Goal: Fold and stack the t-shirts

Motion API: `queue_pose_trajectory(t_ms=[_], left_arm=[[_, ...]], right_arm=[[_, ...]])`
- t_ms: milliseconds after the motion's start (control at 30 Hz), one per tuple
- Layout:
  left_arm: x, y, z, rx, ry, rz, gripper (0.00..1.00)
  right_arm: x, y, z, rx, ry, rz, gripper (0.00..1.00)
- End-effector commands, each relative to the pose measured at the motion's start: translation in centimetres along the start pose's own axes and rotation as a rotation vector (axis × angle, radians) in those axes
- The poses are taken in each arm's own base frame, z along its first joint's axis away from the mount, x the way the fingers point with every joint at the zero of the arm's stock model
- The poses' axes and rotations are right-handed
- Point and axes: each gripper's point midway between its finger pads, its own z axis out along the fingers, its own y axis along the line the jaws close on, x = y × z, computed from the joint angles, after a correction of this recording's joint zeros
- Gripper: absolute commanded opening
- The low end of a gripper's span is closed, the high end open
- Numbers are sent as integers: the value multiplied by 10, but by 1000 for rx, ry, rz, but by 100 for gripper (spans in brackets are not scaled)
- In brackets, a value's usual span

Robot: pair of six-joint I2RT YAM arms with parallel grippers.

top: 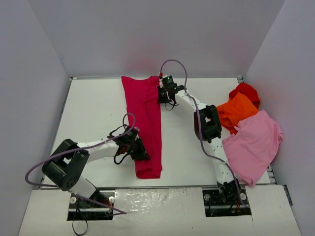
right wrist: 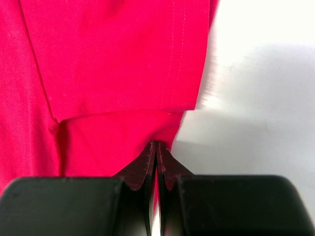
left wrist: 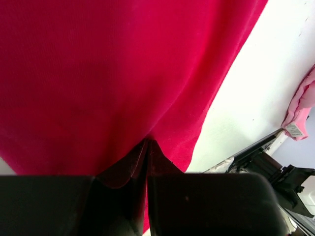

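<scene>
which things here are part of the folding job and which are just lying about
Part of the job:
- raspberry-red t-shirt, lying as a long strip mid-table
- orange t-shirt, pale pink t-shirt and bright red t-shirt, heaped at the right side

Not part of it:
- white table
- grey walls
- no other loose items show

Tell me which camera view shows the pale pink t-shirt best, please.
The top external view. There the pale pink t-shirt lies spread out on the right, next to the orange t-shirt. The left wrist view catches only a small bunched edge with a white tag. The right wrist view shows none of it.
</scene>
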Motion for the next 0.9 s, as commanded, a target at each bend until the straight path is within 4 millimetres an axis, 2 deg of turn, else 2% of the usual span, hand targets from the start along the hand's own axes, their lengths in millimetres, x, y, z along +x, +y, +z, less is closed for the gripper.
queue_pose_trajectory(t_ms=[0, 33, 100, 133, 167, 200, 267, 333, 367, 433, 467, 500, 533, 567, 600, 667, 733, 767, 800, 867], left_arm=[[-33, -42, -36, 90, -233, 151, 0], [-41, -50, -53, 91, -301, 192, 0], [-55, -56, -83, 67, -417, 265, 0], [-57, -62, -99, 74, -453, 292, 0], [-64, -73, -124, 81, -522, 343, 0], [-69, -81, -149, 83, -589, 378, 2], [-75, -82, -191, 72, -698, 393, 12], [-75, -77, -221, 54, -765, 381, 29], [-75, -72, -229, 41, -779, 358, 36], [-69, -65, -236, 38, -772, 326, 40], [-63, -65, -232, 56, -738, 325, 41], [-55, -66, -225, 83, -690, 329, 42], [-51, -62, -214, 89, -658, 316, 44], [-48, -61, -204, 99, -622, 308, 48], [-39, -63, -194, 132, -566, 301, 59], [-32, -57, -168, 141, -483, 279, 68], [-23, -48, -148, 142, -402, 259, 72], [-22, -45, -144, 136, -393, 247, 72], [-19, -34, -133, 120, -370, 216, 72], [-18, -29, -130, 120, -370, 196, 72]], right_arm=[[-21, -7, -24, 65, -68, -3, 0], [-38, -3, -43, 78, -130, -10, 0], [-52, -2, -69, 98, -210, -10, 0], [-64, -1, -87, 108, -251, -7, 3], [-70, -2, -105, 124, -286, -4, 9], [-79, -2, -125, 139, -327, 3, 17], [-97, 4, -174, 147, -412, 30, 41], [-90, 13, -204, 102, -417, 69, 63], [-72, 16, -211, 72, -368, 94, 70], [-20, 10, -216, 45, -244, 150, 75], [9, 7, -216, 20, -175, 177, 76], [38, 6, -216, -13, -104, 206, 76], [54, 11, -226, -79, -67, 249, 77], [96, 4, -223, -90, 26, 287, 82], [121, 5, -225, -122, 88, 319, 85], [169, 1, -233, -148, 178, 360, 89], [188, 3, -244, -176, 199, 382, 94], [200, 3, -246, -183, 217, 400, 95], [207, 10, -257, -224, 212, 430, 95], [224, 19, -265, -283, 231, 482, 95]])
